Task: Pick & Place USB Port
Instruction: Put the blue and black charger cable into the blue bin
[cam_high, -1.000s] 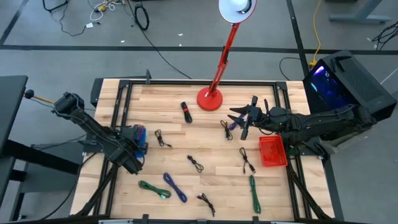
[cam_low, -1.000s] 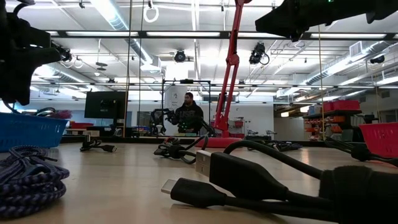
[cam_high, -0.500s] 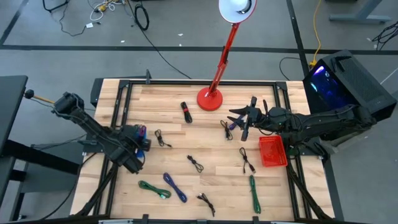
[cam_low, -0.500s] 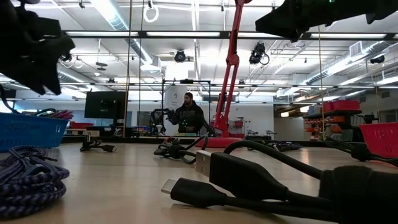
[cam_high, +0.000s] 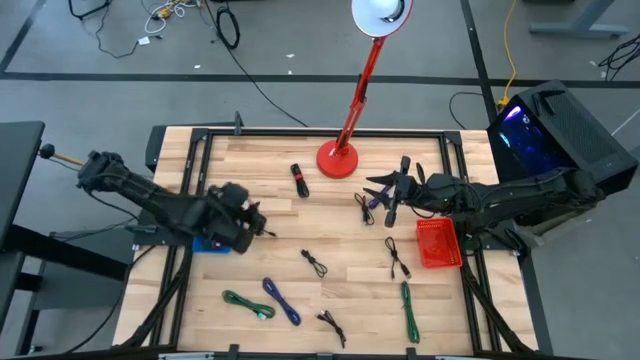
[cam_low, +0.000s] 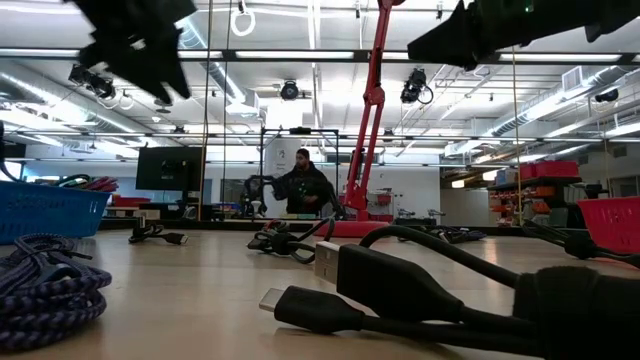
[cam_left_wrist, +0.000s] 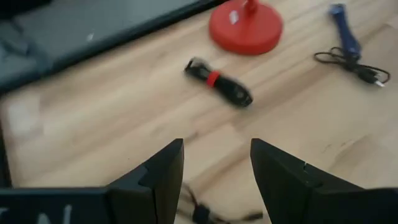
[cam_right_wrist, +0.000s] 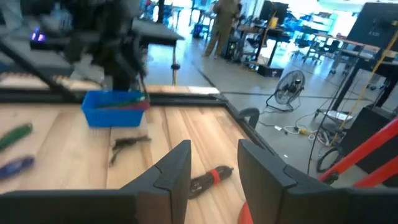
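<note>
Although the blue plastic basket at the left edge of the pale wooden table already shows some cable ends poking above its rim in the low view, we judge the sorting far from finished, since most of the leads lie loose on the boards. Taking the round red base of the desk lamp as our landmark, we see a black cable bundle with a red band just to its left, a small black cable further left and nearer the front, and a blue-and-black cable just to its right and toward us. Well in front of the lamp base lie another coiled black cable, a black lead, a green cable, a second green cable, a braided blue cable and a black one at the front edge. The red plastic basket sits to the right of the base; we cannot tell whether it holds anything. Our left gripper hangs beside the blue basket, fingers spread and empty, facing the small black cable. Our right gripper hovers just right of the lamp base above the blue-and-black cable, fingers parted, holding nothing. We would say at least nine cables remain to be picked.
</note>
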